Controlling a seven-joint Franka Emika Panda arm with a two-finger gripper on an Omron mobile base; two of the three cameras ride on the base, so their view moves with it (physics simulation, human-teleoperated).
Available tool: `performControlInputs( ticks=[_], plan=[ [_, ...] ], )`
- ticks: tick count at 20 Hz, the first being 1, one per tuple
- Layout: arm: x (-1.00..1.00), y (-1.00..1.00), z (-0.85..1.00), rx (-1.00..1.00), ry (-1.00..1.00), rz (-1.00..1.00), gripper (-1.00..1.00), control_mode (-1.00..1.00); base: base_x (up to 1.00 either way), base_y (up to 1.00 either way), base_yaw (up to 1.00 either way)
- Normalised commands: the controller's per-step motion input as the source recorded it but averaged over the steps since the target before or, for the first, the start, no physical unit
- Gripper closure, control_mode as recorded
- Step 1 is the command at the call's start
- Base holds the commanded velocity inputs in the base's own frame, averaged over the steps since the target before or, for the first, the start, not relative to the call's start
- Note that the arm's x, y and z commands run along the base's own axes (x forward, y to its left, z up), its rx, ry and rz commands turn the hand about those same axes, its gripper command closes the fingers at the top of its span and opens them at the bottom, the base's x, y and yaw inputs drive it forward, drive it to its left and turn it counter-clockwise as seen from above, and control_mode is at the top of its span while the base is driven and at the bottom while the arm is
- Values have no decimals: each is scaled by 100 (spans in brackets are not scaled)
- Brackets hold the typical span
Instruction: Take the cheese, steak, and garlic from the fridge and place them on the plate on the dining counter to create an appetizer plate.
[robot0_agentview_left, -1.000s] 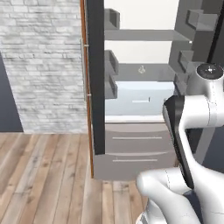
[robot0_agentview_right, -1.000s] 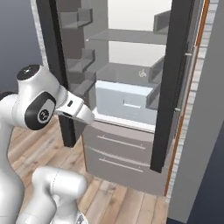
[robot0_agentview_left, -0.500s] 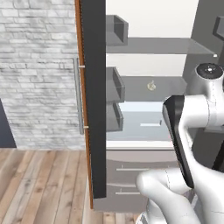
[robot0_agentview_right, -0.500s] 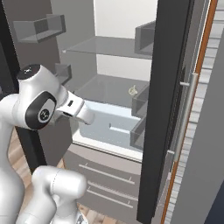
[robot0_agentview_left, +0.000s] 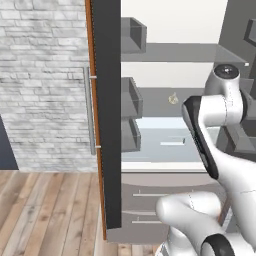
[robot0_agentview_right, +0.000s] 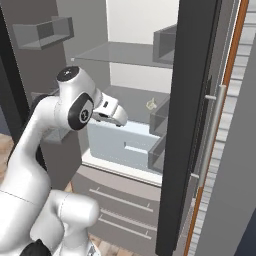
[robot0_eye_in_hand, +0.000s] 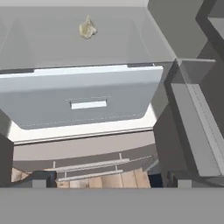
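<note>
The fridge (robot0_agentview_left: 107, 125) stands open in front of me, its dark door (robot0_agentview_right: 185, 125) lined with bins. The garlic (robot0_eye_in_hand: 87, 28), a tiny cream bulb, lies alone at the back of a grey shelf (robot0_eye_in_hand: 118, 43); it is also seen as the garlic (robot0_agentview_left: 173, 98) and the garlic (robot0_agentview_right: 151, 104) from the base. My gripper (robot0_eye_in_hand: 105, 181) is open with nothing between its fingertips, held in front of and above the pale blue box (robot0_eye_in_hand: 83, 98), well short of the garlic. The hand (robot0_agentview_right: 112, 114) reaches in from the left. The cheese, steak, plate and dining counter are out of view.
Grey lower drawers (robot0_agentview_right: 120, 205) sit under the blue box (robot0_agentview_left: 170, 142). Door bins (robot0_agentview_left: 131, 117) stick out on the left and a second binned door (robot0_eye_in_hand: 192, 118) stands close on the right. A white brick wall (robot0_agentview_left: 45, 85) and a wood floor (robot0_agentview_left: 45, 210) lie to the left.
The whole picture has grown and shifted: the base has driven closer to the fridge. The arm now reaches further toward the shelf with the garlic.
</note>
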Motion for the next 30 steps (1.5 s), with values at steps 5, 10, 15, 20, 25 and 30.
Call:
performControlInputs(
  ticks=[5,10,15,20,25,30],
  plan=[
    [100,-28,-14,-2,1,3,-100,-100,0,0,0],
    [100,-3,-15,-8,0,0,-100,-100,0,0,0],
    [100,-5,-24,-9,0,0,-100,-100,0,0,0],
    [100,-19,-17,-5,0,0,-100,-100,0,0,0],
    [96,-32,-22,0,3,0,-100,-100,0,0,0],
    [88,-24,-28,0,4,0,-100,-100,0,0,0]
  ],
)
